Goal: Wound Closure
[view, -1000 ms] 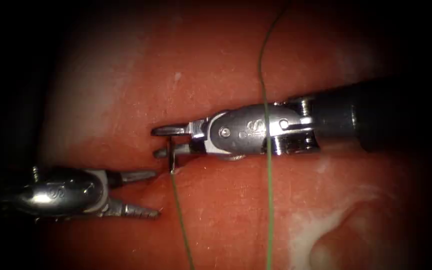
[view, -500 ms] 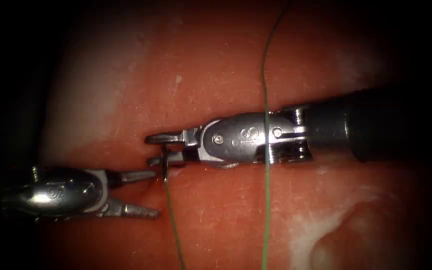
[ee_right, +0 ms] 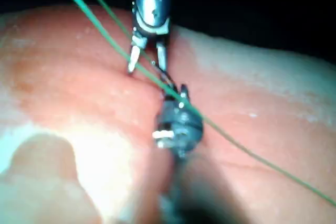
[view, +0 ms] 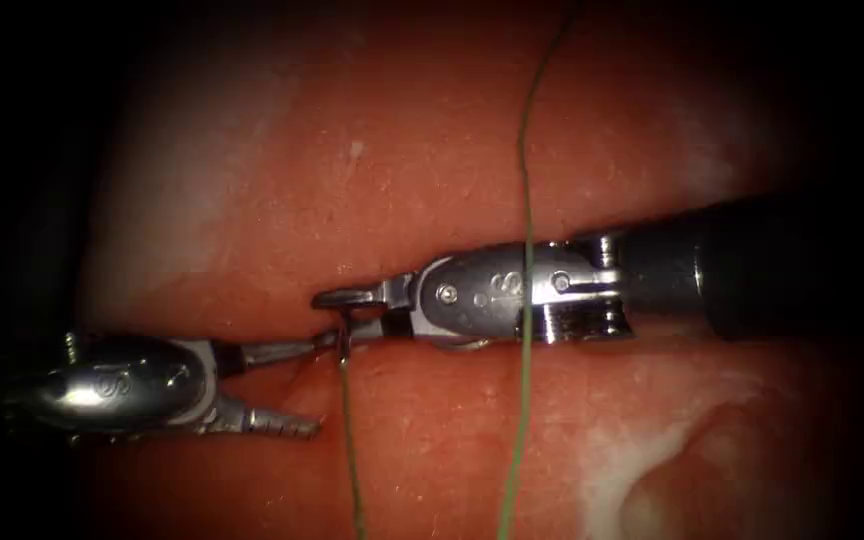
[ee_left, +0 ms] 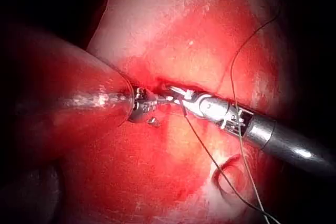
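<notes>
My right tool (view: 328, 316) reaches in from the right along the dark cut (view: 252, 325) in the tissue (view: 372, 160). Its jaws are shut on the short dark needle (view: 342, 330), which stands upright between their tips at the cut. Whether the needle's point is in the tissue cannot be told. Green thread (view: 350, 440) hangs down from the needle, and a second strand (view: 524, 150) crosses over the right tool's wrist. My left tool (view: 324, 385) lies at the left with its jaws open and holding nothing, its upper jaw tip almost touching the needle. The right wrist view shows the left tool (ee_right: 147, 61) spread open.
Pale fatty patches (view: 642, 460) lie on the tissue at the lower right. In the left wrist view the thread (ee_left: 210, 156) trails away from the right tool (ee_left: 210, 107) across the tissue, which is wet with red fluid (ee_left: 147, 145).
The right tool went a little left, then came back right and lower with the needle, and its jaws stand about as far apart as before. The left tool has not moved.
</notes>
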### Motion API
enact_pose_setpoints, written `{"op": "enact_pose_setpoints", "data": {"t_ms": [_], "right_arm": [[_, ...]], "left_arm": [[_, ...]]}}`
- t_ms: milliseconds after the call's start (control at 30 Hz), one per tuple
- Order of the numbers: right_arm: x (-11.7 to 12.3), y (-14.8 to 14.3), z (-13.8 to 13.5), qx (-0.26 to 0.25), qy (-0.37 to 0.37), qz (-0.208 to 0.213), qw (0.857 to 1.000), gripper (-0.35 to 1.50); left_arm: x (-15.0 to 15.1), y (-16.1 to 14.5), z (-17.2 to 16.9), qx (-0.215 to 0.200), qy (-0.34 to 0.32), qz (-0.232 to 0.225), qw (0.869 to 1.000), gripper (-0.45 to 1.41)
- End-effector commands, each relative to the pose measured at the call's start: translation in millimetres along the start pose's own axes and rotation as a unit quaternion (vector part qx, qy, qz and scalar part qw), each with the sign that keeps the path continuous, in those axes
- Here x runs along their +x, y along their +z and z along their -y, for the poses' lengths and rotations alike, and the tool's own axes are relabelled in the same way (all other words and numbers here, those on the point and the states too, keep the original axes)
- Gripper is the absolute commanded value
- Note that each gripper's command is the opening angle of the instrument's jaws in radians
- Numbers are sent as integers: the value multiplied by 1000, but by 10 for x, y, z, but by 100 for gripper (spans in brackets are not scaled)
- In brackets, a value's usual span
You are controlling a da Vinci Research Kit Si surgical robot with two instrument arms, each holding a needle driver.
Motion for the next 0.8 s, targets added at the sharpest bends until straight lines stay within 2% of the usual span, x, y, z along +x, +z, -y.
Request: {"op": "enact_pose_setpoints", "data": {"t_ms": [33,133,167,333,533,800], "right_arm": [[6,7,-4,-1,0,-5,1000,-35],[30,0,-13,-21,-27,-30,999,-35],[49,-5,-20,-45,-53,-41,997,-35],[100,-23,-43,-96,-111,-71,987,-35],[101,-36,-56,-128,-118,-79,982,-35],[103,-39,-64,-139,-115,-93,979,-35]], "left_arm": [[-4,8,-3,-1,0,0,1000,60],[-4,8,-3,-1,0,0,1000,60],[-3,9,-4,-1,-1,0,1000,60],[-2,11,-6,0,-1,0,1000,60],[-2,12,-6,0,-1,0,1000,60],[-2,13,-7,-1,-1,0,1000,60]]}}
